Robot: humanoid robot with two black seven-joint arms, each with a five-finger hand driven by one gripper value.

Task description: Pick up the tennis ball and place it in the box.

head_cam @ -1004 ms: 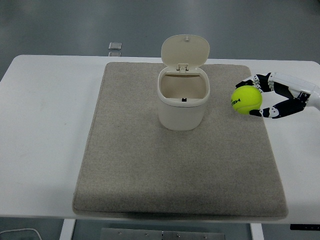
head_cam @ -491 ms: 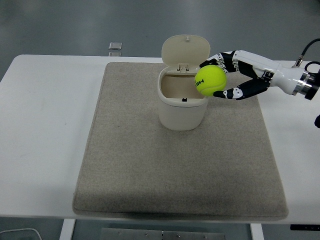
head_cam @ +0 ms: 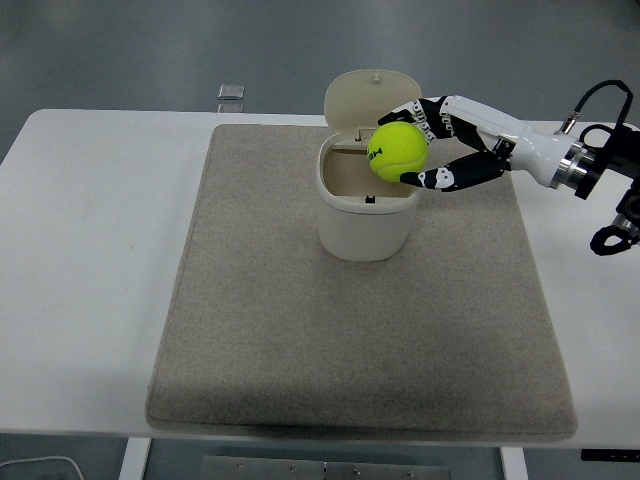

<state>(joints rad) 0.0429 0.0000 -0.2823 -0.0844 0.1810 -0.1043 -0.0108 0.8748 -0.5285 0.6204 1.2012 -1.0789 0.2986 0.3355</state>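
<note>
Right hand (head_cam: 432, 142) gripping ball (head_cam: 398, 151), poised over open box (head_cam: 365, 210); lid up, nothing visible inside.

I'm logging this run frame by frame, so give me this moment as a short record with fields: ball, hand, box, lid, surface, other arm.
ball: tennis ball, yellow-green, held in the air over the box's opening
hand: right hand, fingers curled around the ball
box: cream box, upright on the mat, no ball inside yet
lid: lid hinged open, standing up behind the opening
surface: grey mat on the white table
other arm: left not in view
</note>
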